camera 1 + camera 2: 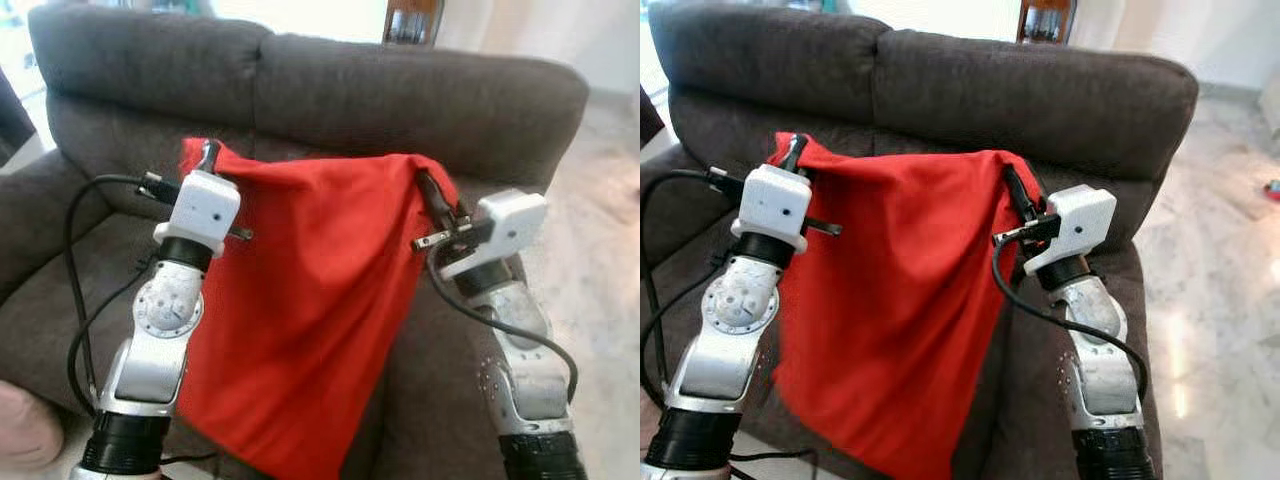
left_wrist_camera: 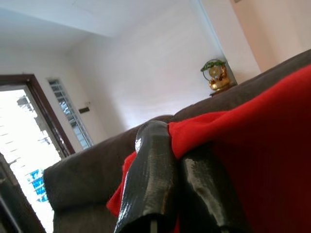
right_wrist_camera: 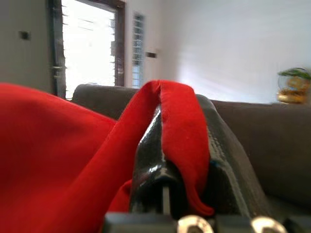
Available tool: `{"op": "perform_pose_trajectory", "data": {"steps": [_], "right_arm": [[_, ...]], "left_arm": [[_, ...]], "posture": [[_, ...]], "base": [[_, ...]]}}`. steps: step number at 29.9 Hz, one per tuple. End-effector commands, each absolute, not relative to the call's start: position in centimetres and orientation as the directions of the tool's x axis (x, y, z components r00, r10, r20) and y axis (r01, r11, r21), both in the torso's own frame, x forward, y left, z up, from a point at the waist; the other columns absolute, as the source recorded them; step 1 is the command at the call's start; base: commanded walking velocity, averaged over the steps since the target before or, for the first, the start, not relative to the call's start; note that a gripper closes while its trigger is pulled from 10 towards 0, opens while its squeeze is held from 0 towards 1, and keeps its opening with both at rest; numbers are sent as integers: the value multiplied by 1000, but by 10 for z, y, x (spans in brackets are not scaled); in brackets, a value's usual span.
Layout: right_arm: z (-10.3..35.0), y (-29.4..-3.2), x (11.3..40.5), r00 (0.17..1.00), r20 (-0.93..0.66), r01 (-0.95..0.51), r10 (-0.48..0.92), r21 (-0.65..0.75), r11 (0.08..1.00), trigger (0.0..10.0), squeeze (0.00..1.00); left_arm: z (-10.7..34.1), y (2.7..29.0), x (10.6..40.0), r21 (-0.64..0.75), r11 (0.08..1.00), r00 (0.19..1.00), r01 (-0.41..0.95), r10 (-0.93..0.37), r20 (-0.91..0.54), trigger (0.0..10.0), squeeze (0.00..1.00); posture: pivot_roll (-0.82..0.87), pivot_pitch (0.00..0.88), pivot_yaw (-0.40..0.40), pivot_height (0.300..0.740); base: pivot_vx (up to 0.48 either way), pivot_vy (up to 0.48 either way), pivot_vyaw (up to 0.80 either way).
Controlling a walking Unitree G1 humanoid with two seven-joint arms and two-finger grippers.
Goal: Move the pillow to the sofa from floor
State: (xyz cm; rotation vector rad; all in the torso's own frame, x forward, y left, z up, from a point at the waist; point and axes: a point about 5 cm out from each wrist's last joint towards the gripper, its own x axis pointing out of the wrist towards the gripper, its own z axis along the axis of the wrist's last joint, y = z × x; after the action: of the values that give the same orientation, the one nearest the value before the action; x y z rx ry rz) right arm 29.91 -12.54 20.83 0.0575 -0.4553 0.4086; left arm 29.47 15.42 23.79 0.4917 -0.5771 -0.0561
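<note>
A limp red cloth [image 1: 300, 310] hangs in front of the dark grey sofa [image 1: 400, 95], held up by its two top corners above the seat. My left gripper [image 1: 208, 153] is shut on the cloth's upper left corner, and in the left wrist view red fabric [image 2: 204, 131] is pinched between its black fingers [image 2: 150, 179]. My right gripper [image 1: 430, 190] is shut on the upper right corner; in the right wrist view a red fold [image 3: 182, 131] lies clamped between its fingers [image 3: 146, 160]. The cloth's lower tip hangs down past the sofa's front edge.
The sofa's backrest [image 1: 1020, 90] rises just behind the cloth, with an armrest [image 1: 40, 220] at the left. Pale marble floor [image 1: 1220, 260] lies to the right. Black cables [image 1: 75, 290] loop off my left arm. A pinkish object [image 1: 25, 425] sits at the lower left.
</note>
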Motion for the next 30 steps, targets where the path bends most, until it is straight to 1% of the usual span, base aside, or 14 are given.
{"op": "perform_pose_trajectory", "data": {"steps": [1,5,8,12,30], "right_arm": [[221,-127,297,791,485,-392,372,-65,918,10000,0],[218,-126,297,798,462,-403,388,-71,913,10000,0],[210,-124,297,806,417,-424,420,-89,901,10000,0],[197,-119,295,812,340,-461,475,-126,878,10000,0],[194,-113,292,789,317,-507,525,-145,850,10000,0]], "left_arm": [[243,151,290,462,884,819,-67,-216,531,10000,0],[237,146,289,472,881,826,-14,-256,502,10000,0],[232,143,288,481,876,831,16,-279,481,10000,0],[220,143,289,515,855,856,60,-309,414,10000,0],[217,142,290,544,837,863,58,-317,394,10000,0]], "posture": [[107,0,-31,740],[106,0,-31,740],[105,0,-32,740],[104,0,-34,740],[104,0,-38,740]], "base": [[0,0,0],[0,0,0],[0,0,0],[0,0,0],[0,0,0]]}}
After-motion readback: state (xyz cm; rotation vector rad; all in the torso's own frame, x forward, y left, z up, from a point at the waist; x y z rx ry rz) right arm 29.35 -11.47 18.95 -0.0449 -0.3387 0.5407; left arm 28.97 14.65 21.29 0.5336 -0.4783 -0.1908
